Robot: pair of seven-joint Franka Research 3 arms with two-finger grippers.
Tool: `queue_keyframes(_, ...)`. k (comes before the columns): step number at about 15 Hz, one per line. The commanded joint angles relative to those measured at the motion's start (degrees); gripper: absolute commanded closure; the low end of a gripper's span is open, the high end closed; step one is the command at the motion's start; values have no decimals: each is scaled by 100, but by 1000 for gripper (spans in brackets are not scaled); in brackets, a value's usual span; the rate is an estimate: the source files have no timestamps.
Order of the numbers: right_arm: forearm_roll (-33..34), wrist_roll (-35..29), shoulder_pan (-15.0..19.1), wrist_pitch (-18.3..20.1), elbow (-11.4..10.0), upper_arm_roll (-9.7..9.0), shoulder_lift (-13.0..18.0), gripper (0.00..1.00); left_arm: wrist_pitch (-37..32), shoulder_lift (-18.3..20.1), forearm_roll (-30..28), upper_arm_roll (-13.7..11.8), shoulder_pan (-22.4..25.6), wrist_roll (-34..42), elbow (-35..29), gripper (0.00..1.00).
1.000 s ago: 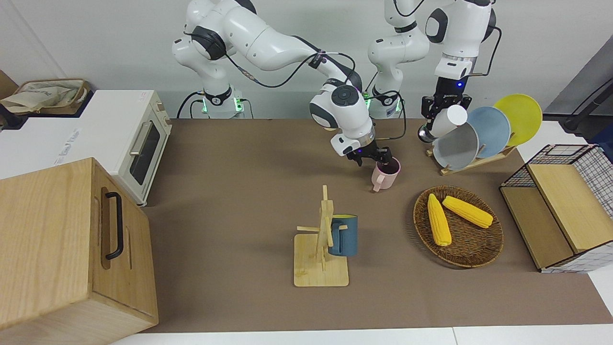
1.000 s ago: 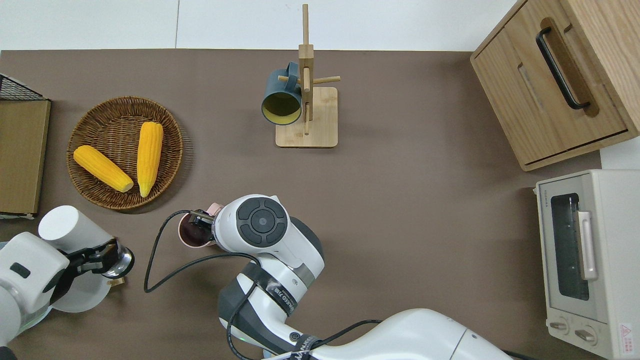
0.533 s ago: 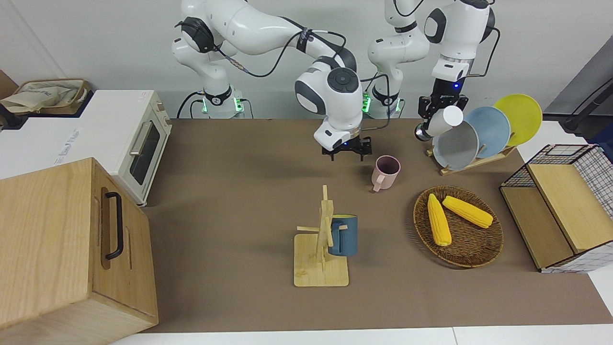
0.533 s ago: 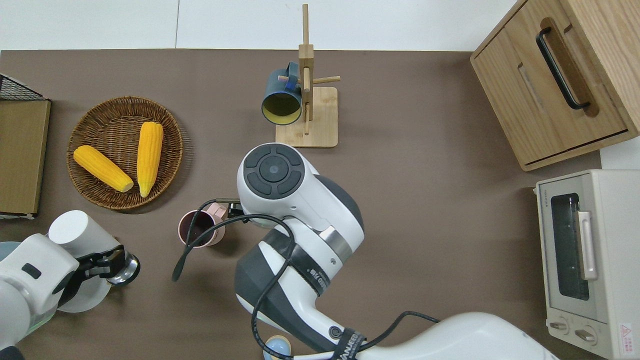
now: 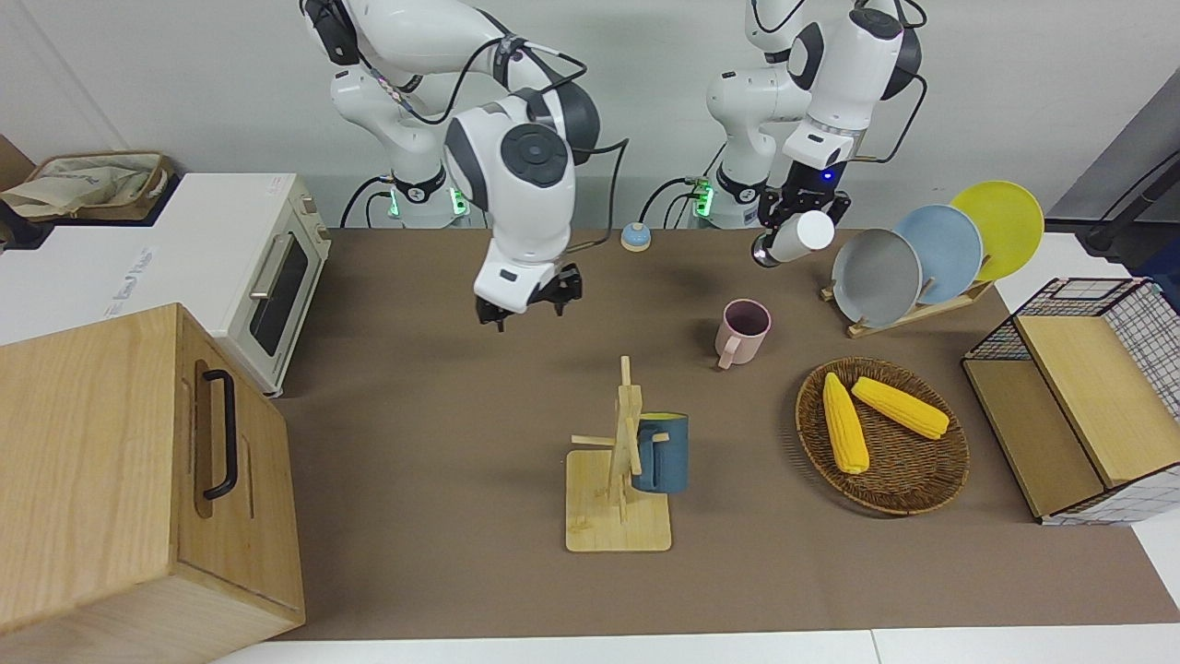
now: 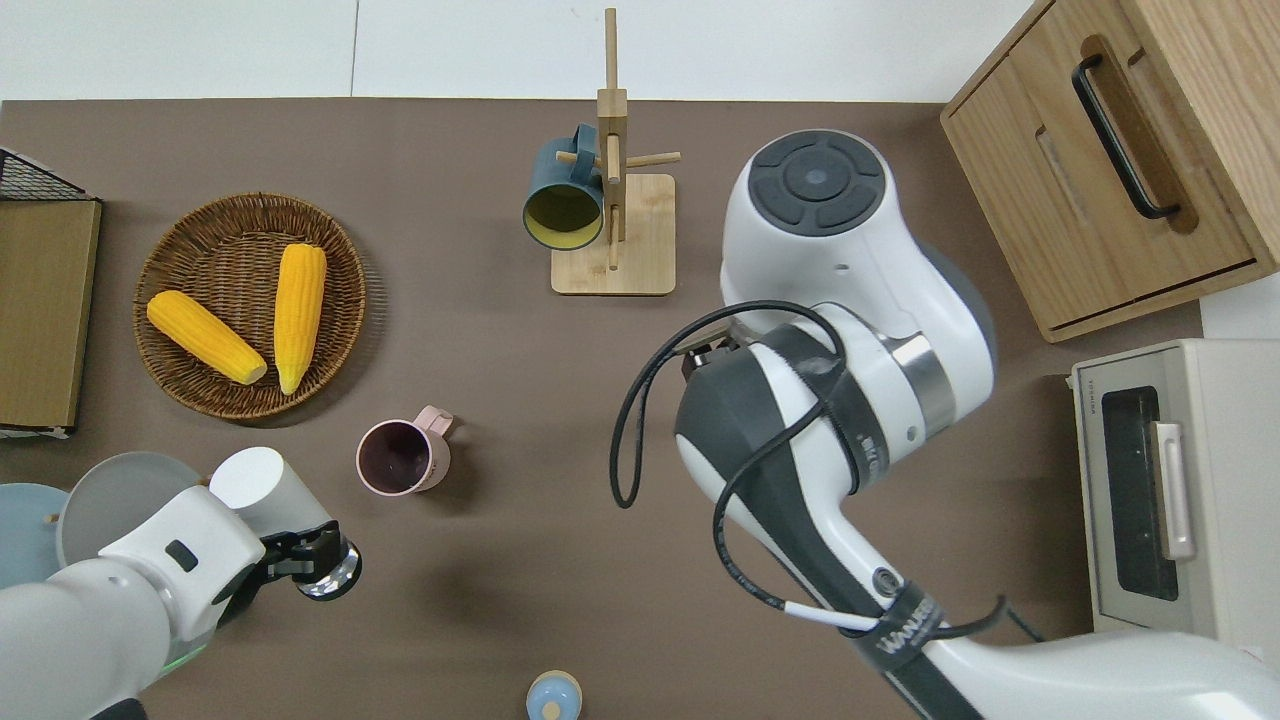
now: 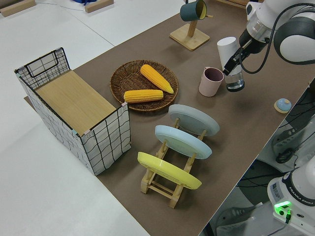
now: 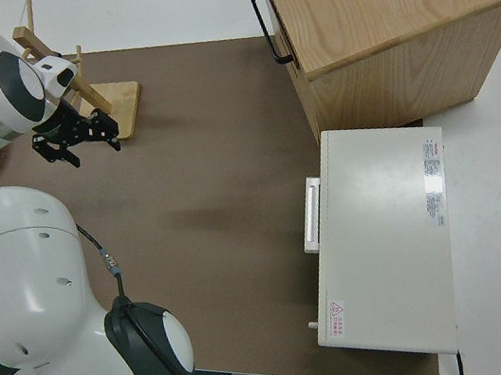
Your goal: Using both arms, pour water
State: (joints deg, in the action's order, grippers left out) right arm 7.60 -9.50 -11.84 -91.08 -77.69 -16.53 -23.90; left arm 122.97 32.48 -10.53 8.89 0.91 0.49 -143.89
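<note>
Readable text: "FRANKA EMIKA" on the arm base. The toaster oven carries a small brand mark and a warning sticker, both illegible.

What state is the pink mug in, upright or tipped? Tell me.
Upright: the pink mug stands on its base on the table, its open mouth facing up.

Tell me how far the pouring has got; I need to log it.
Done: the pink mug stands upright on the table, and the right claw is open and holds nothing. In hand: the left claw grips a white bottle, tilted, not over the mug. Left: carry it over the mug and pour.
</note>
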Motion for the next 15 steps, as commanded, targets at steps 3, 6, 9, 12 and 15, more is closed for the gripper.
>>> queue_keyframes(3, -74, 1635, 323, 55, -563, 948, 825, 15, 52, 75, -204, 359, -197, -233, -165, 1000)
queue_keyframes(6, -346, 1574, 621, 300, -581, 1063, 1089, 15, 43, -83, -283, 473, -188, -242, -157, 1000)
queue_keyframes(9, -601, 1609, 762, 573, -624, 1432, 1457, 15, 8, -347, -283, 544, -188, -242, -113, 1000)
queue_keyframes(12, -619, 1609, 1034, 618, -931, 1442, 1879, 15, -44, -610, -283, 544, -179, -329, 10, 1000)
queue_keyframes(15, -637, 1609, 1088, 846, -1134, 1451, 2161, 15, -570, -1006, -283, 535, -135, -462, 448, 1000)
